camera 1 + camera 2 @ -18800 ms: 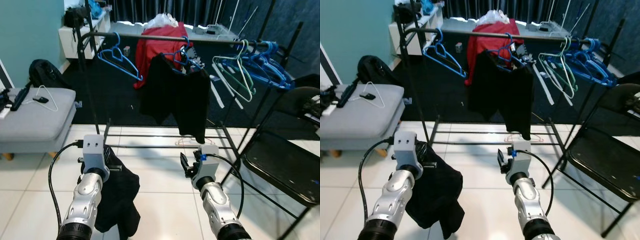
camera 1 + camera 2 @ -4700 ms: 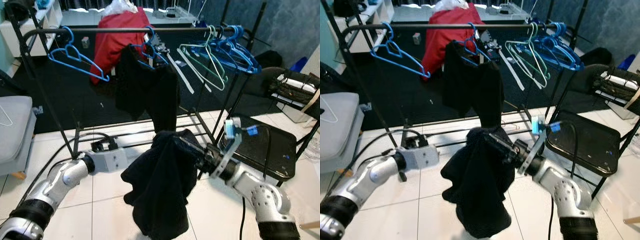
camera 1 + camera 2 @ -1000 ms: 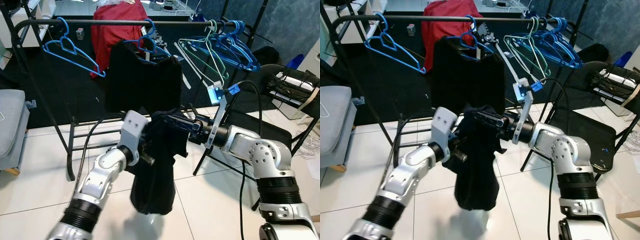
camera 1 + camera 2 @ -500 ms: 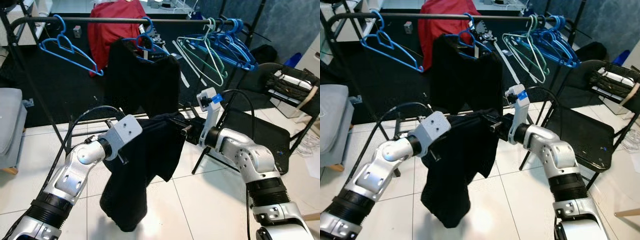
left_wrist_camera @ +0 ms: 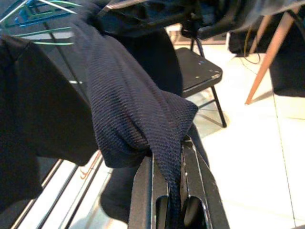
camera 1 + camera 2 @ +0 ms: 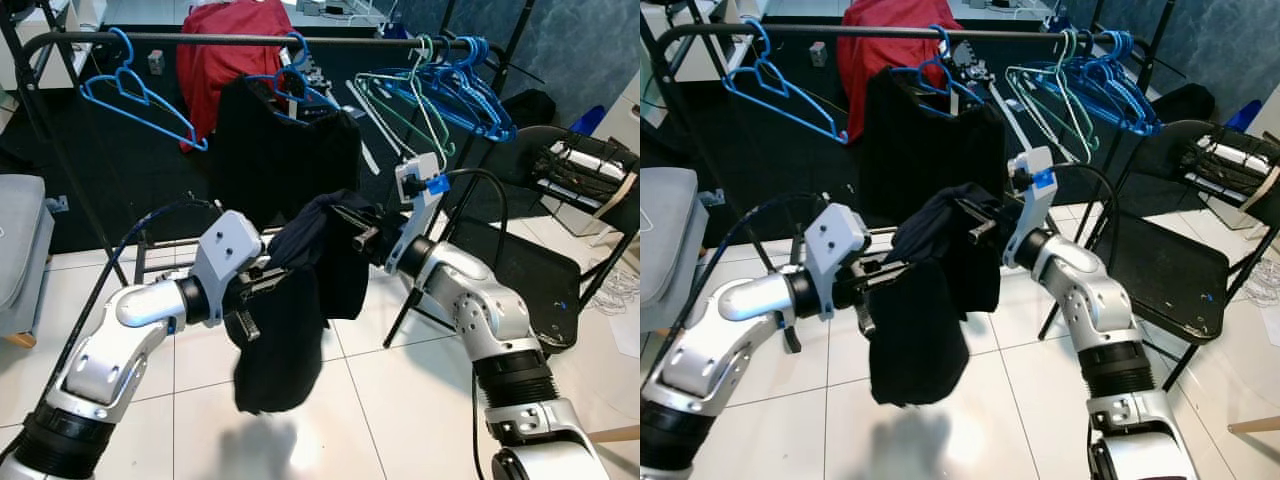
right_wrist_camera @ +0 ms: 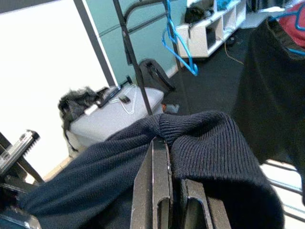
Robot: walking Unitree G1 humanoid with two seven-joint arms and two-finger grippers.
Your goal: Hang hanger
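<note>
Both arms are raised in front of the clothes rack (image 6: 250, 40), and between them they carry a dark knitted garment (image 6: 300, 290). The left claw (image 6: 262, 285) is clenched on a fold of this garment; in the left wrist view the cloth (image 5: 143, 119) is pinched between the two black fingers (image 5: 143, 191). The right claw (image 6: 352, 228) is also clenched on the garment, near its upper part, and in the right wrist view the knit (image 7: 205, 138) bulges over the fingers (image 7: 157, 191). The top of the garment is bunched between the two claws, and the rest hangs down freely above the white tiled floor (image 6: 400, 400).

On the rack bar behind, a blue hanger (image 6: 135, 90) hangs empty on the left. Another blue hanger (image 6: 290, 85) in the middle carries a black cloth (image 6: 280, 150). A green hanger (image 6: 400, 110) and a group of blue hangers (image 6: 470, 85) hang on the right side. A red cloth (image 6: 225, 50) is behind the rack. A black folding chair (image 6: 520, 270) stands to the right, near the right arm.
</note>
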